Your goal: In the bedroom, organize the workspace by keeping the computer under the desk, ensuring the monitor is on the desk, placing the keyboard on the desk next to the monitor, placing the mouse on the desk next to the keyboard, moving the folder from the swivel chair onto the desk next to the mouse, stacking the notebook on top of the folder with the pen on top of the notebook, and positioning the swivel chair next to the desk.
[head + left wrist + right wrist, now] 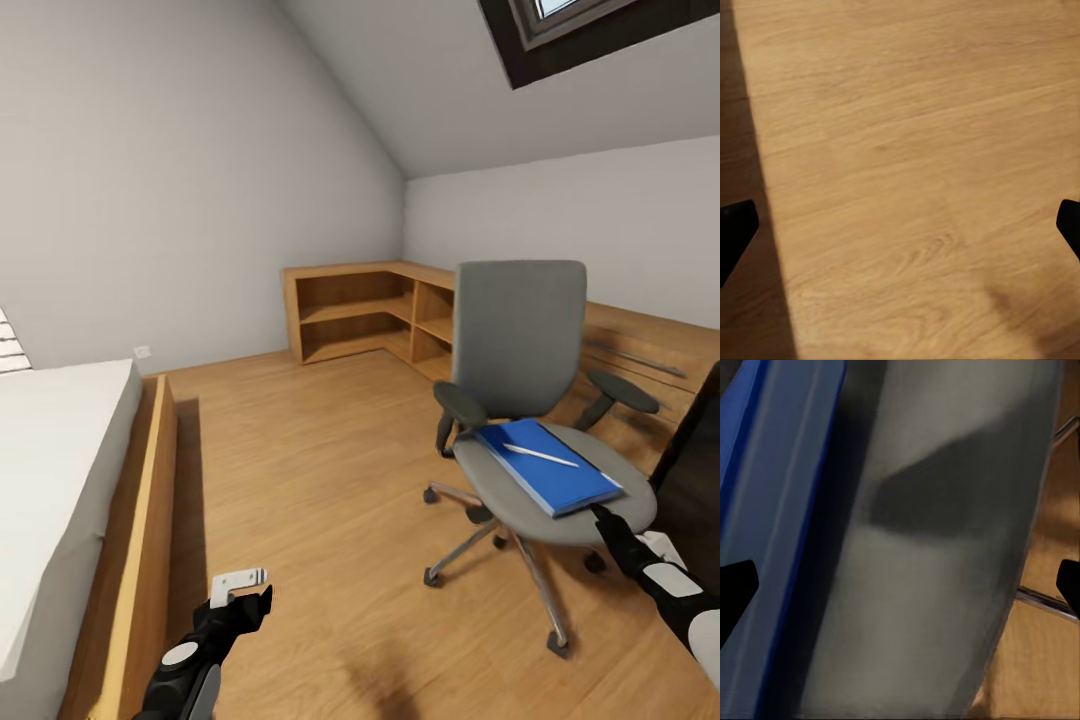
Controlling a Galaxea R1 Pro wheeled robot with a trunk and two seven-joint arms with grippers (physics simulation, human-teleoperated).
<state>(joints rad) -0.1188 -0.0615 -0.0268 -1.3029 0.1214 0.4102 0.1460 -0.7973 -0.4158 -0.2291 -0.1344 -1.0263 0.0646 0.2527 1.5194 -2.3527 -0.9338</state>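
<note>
The grey swivel chair (520, 340) stands on the wooden floor at centre right, its seat facing me. The blue folder (548, 468) lies flat on the seat, and the white pen (540, 455) rests on the folder. My right gripper (600, 515) is open at the seat's near right rim, close to the folder's corner. In the right wrist view the folder's edge (772, 532) and the grey seat (945, 547) lie between the spread fingers (735, 585). My left gripper (245, 592) hangs open over bare floor (907, 150). The computer, monitor, keyboard, mouse, notebook and desk are out of view.
A bed (60, 470) with a wooden frame runs along the left. A low wooden corner shelf (370, 315) lines the far walls. A dark slanted panel (700, 460) cuts in at the right edge, beside the chair. Open floor (320, 480) lies between bed and chair.
</note>
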